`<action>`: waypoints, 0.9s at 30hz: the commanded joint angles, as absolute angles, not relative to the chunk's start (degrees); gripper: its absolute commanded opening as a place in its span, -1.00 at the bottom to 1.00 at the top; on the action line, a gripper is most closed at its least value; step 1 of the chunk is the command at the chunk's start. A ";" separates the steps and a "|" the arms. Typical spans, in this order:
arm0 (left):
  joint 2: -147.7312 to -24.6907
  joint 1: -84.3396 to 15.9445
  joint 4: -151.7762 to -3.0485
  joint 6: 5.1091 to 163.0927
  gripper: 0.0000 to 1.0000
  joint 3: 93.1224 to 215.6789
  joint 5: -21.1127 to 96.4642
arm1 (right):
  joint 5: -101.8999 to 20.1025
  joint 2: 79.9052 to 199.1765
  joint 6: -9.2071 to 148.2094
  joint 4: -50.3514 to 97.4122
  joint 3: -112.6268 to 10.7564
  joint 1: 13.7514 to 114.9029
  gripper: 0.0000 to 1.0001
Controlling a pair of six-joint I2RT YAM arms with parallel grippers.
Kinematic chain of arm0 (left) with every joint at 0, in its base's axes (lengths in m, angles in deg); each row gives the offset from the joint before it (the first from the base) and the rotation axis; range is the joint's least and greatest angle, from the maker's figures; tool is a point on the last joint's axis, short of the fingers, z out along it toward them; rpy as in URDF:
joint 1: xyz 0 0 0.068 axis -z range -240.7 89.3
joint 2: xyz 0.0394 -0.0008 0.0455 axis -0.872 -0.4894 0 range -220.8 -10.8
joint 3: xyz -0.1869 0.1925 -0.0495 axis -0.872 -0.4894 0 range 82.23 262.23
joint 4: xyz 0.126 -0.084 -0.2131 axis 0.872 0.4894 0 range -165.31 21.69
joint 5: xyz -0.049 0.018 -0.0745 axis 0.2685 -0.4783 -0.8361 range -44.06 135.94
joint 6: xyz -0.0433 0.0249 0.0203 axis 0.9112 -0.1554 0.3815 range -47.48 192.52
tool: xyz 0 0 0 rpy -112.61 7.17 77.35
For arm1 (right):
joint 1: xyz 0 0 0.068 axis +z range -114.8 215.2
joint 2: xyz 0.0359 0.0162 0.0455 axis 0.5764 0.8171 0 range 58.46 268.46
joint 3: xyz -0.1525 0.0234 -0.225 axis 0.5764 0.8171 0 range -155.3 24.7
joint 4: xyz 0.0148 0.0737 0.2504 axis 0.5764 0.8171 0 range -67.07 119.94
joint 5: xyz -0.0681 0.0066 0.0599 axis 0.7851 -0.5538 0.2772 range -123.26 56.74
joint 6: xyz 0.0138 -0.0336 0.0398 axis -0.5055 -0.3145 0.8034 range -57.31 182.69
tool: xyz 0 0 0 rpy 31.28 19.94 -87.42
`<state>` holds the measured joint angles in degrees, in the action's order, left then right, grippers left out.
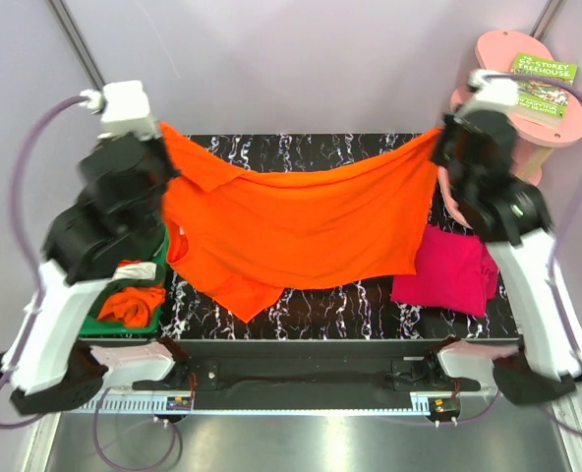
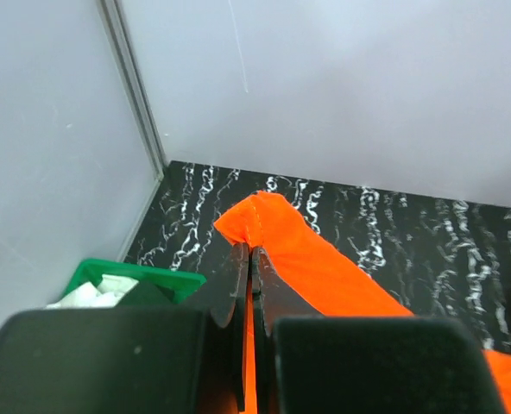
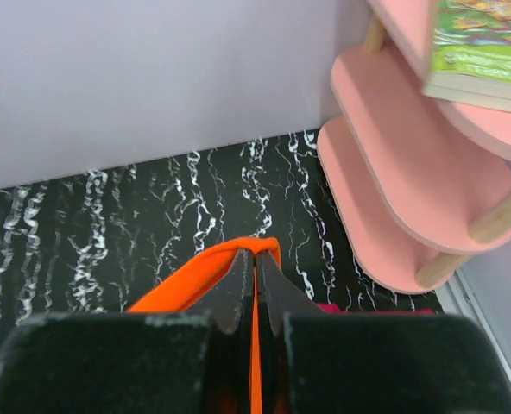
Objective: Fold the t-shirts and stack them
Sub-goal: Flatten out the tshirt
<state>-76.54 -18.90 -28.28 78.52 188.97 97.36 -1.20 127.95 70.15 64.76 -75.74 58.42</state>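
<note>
A bright orange t-shirt (image 1: 301, 221) hangs stretched between both grippers above the black marbled table (image 1: 301, 147). My left gripper (image 1: 163, 128) is shut on its left corner; the cloth shows pinched between the jaws in the left wrist view (image 2: 264, 226). My right gripper (image 1: 438, 138) is shut on its right corner, seen in the right wrist view (image 3: 238, 252). The shirt's lower part sags toward the table's front left. A folded magenta-pink t-shirt (image 1: 448, 267) lies flat at the table's right, below the right gripper.
A green plastic bin (image 1: 109, 320) at the left holds white, dark green and orange shirts (image 1: 132, 303); its rim shows in the left wrist view (image 2: 143, 278). A pink tiered shelf (image 1: 527, 108) with a book (image 1: 545, 84) stands at the back right, close to the right arm.
</note>
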 commanded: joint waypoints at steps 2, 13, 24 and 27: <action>-85.24 -20.79 -39.02 71.46 -1.00 190.24 98.96 | 0.76 143.50 68.75 59.23 -88.02 56.39 -1.00; -89.12 -23.35 -38.04 72.96 -1.00 200.62 96.03 | -5.84 147.67 70.86 59.50 -99.24 56.73 -1.00; -82.28 -21.94 -35.76 75.77 -1.00 189.84 95.69 | -2.93 134.67 69.01 57.13 -81.31 57.09 -1.00; -75.88 -21.33 -34.44 80.86 -1.00 183.25 95.16 | -4.16 130.19 70.15 57.13 -74.28 57.17 -1.00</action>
<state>-82.48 -22.02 -34.97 75.53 189.95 95.41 -3.91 133.92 69.95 58.66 -80.64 56.85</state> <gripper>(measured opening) 0.012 0.011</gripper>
